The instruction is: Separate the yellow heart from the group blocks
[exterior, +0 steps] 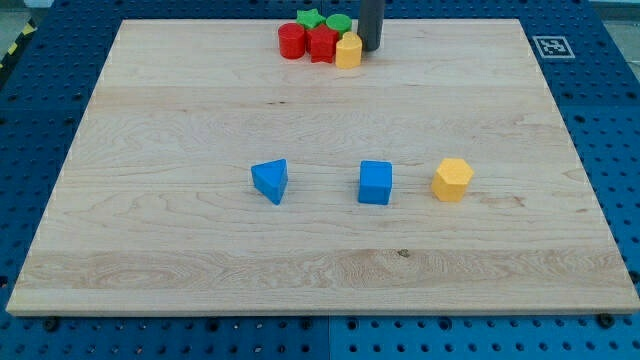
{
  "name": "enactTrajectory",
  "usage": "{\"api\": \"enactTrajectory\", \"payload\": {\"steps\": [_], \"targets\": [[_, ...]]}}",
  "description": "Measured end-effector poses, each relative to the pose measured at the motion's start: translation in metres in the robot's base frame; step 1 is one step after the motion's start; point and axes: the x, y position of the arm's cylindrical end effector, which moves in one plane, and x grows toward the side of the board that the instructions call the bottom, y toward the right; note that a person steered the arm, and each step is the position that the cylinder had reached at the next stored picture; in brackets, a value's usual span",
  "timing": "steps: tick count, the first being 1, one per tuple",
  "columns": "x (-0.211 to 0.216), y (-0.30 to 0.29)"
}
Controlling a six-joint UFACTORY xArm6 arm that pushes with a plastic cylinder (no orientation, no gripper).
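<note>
My tip (370, 49) stood at the top edge of the wooden board (180, 120), just to the view's right of the yellow heart (348, 50). The rod came down from the view's top and its end sat right beside the heart, touching it or very nearly so; I could not tell which. The rod is a plain bar with nothing to open or shut, and it had hold of nothing.

The yellow heart was at the view's right end of a tight cluster of blocks near the board's top edge. Against the heart's left side was a red star-like block (322, 43), and left of that a red cylinder (291, 41). Behind the heart, toward the view's top, sat a green cylinder (338, 23), partly hidden by the heart, and left of that a green star (311, 19). The five blocks were packed together, each touching or just beside its neighbour.

Well below the yellow heart, toward the view's bottom, three more blocks lay in a loose row across the middle of the board, all well apart from the cluster. A blue triangle (270, 181) was below and left of the heart, a blue cube (376, 183) below and slightly right, and a yellow hexagon (452, 179) farther right, near the cube but apart from it.
</note>
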Motion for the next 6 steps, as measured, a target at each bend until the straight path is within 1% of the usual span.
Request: {"api": "enactTrajectory", "payload": {"steps": [1,3,4,5,6], "targets": [[0.005,-0.017],[0.033,-0.066],[0.037,-0.100],[0.037,-0.151],[0.044,-0.176]]}}
